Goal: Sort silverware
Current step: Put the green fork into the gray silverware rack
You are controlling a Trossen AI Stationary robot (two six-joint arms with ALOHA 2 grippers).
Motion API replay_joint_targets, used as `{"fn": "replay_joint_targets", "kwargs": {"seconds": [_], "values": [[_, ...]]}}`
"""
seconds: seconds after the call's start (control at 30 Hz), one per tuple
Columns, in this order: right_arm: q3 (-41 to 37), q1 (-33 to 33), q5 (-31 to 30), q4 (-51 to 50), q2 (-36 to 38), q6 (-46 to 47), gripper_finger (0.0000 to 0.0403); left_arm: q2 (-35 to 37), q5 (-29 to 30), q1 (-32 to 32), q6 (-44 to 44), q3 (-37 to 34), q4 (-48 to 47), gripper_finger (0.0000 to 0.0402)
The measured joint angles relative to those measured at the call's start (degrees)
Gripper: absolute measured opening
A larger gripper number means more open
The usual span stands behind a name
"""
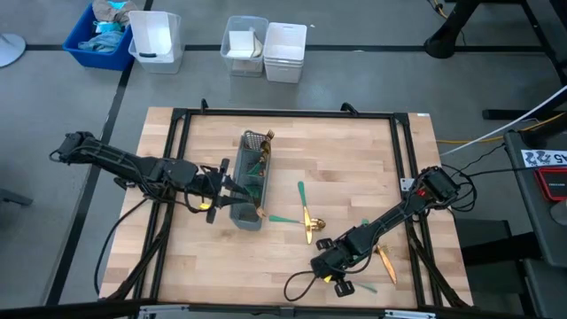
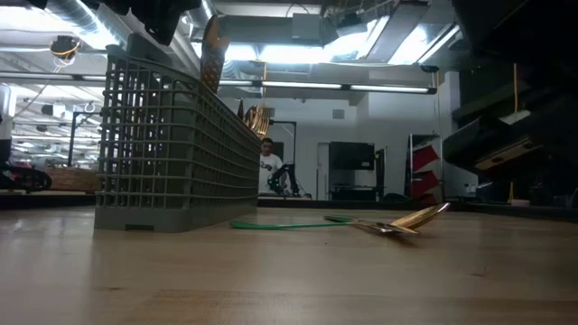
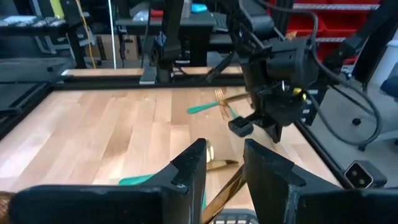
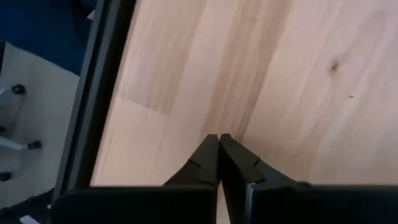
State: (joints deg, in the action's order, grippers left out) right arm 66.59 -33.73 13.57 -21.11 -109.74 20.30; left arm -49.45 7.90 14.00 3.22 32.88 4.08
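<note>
i'm seeing the right gripper (image 1: 332, 275) hovering low near the table's (image 1: 354, 151) front edge, right of centre, fingers (image 4: 208, 158) pinched together w/ nothing btwn them. left gripper (image 1: 232, 188) is sitting at the caddy's (image 1: 251, 190) left side, jaws part open, not gripping anything i can make out. some silverware is standing in the caddy; loose pieces (image 1: 306, 217) are lying mid-table to its right, another (image 1: 386, 259) by the right edge.

It was a robotics lab/workshop: exposed ceiling ducts (image 2: 81, 13) w/ strip lights (image 2: 298, 86), red parts bins (image 3: 336, 25), equipment racks (image 2: 350, 170), plastic storage bins (image 1: 155, 40).
</note>
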Motion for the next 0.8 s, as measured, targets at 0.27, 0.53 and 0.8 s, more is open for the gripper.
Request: {"fn": "replay_joint_targets", "kwargs": {"seconds": [0.27,0.53,0.8], "values": [[6.54,5.06,-3.69,-4.8,1.19,-2.84,0.0007,8.61,1.8,-0.11,-0.2,0.0,-0.11,0.0098],[26.32,11.72,-16.42,-20.84,1.28,-20.38,0.0004,17.16,3.56,-0.11,-2.82,0.0,-0.63,0.0098],[43.41,18.05,-35.67,-17.83,1.49,-39.68,0.0004,20.68,3.87,-0.11,-8.19,0.0,-2.66,0.0098]]}}
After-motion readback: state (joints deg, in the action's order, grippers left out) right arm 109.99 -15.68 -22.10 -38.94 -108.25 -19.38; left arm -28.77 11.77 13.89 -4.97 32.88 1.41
